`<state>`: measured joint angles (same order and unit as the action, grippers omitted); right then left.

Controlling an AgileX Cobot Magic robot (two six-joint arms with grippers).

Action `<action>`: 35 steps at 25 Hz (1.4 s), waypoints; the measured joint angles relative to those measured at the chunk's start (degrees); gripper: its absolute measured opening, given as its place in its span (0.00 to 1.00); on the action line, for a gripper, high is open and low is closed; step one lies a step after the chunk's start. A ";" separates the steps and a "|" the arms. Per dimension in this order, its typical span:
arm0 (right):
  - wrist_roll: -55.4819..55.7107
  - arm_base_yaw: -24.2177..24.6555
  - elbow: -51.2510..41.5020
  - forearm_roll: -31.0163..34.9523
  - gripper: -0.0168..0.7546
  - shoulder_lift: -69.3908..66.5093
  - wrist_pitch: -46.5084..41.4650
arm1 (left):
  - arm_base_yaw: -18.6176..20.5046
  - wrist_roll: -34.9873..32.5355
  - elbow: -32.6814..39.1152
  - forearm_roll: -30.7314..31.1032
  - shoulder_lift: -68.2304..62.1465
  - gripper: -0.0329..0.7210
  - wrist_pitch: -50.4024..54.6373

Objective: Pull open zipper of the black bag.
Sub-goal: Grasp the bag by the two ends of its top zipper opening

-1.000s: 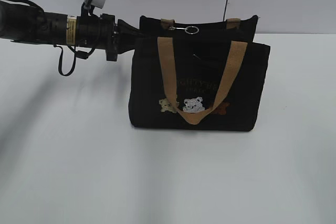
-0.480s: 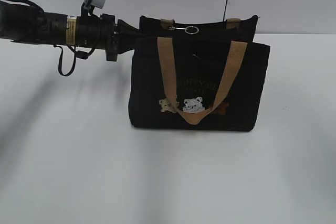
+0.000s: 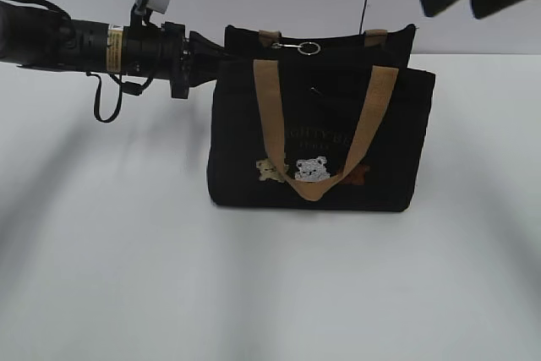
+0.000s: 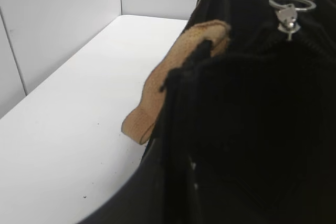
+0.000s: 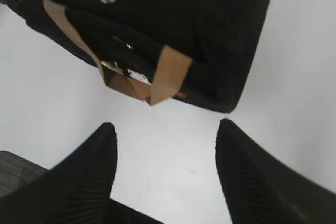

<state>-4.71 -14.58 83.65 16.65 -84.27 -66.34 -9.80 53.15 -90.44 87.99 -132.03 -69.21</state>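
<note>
The black bag [image 3: 317,137] stands upright on the white worktop [image 3: 127,276], its long axis running left to right across the exterior view, its front panel with bear patches [image 3: 311,170] facing the camera. Tan handles [image 3: 275,124] drape down the front of the bag; a second pair shows at its back edge. The zipper [image 3: 292,46] runs along the top of the bag, parallel to that long axis, and its silver ring pull [image 3: 309,48] lies near the middle of the top, pointing toward the bag's right end. A pale wall stands behind the bag. The left end effector [image 3: 211,55] reaches in level from the bag's left and meets its upper left corner; its jaws are hidden against the dark fabric, closed down narrow, and whether fabric is pinched between them cannot be told. The right end effector [image 5: 165,177] hangs above and beyond the bag's right end, jaws spread wide with nothing between them, well clear of the bag.
</note>
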 joint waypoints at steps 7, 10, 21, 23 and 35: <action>0.06 -3.13 15.54 -0.23 0.61 -16.05 -0.11 | -0.03 0.00 0.00 0.07 0.00 0.07 -0.06; 0.01 -4.10 20.22 -0.04 0.61 -21.82 -0.06 | -0.03 0.00 0.00 0.13 0.00 0.07 -0.06; -23.96 -5.53 28.19 8.53 0.61 -29.46 -0.69 | -0.03 0.06 -0.06 1.29 0.00 0.07 -0.29; -28.74 -5.53 28.32 9.06 0.61 -29.90 -1.81 | -0.03 0.06 -0.06 1.29 0.00 0.07 -0.29; -44.51 -5.53 28.32 9.88 0.61 -34.06 -2.05 | -0.03 0.12 -0.06 2.48 0.00 0.07 -0.41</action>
<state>-49.21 -20.11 111.98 26.53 -118.33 -68.39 -9.83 53.27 -90.50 90.47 -132.03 -69.62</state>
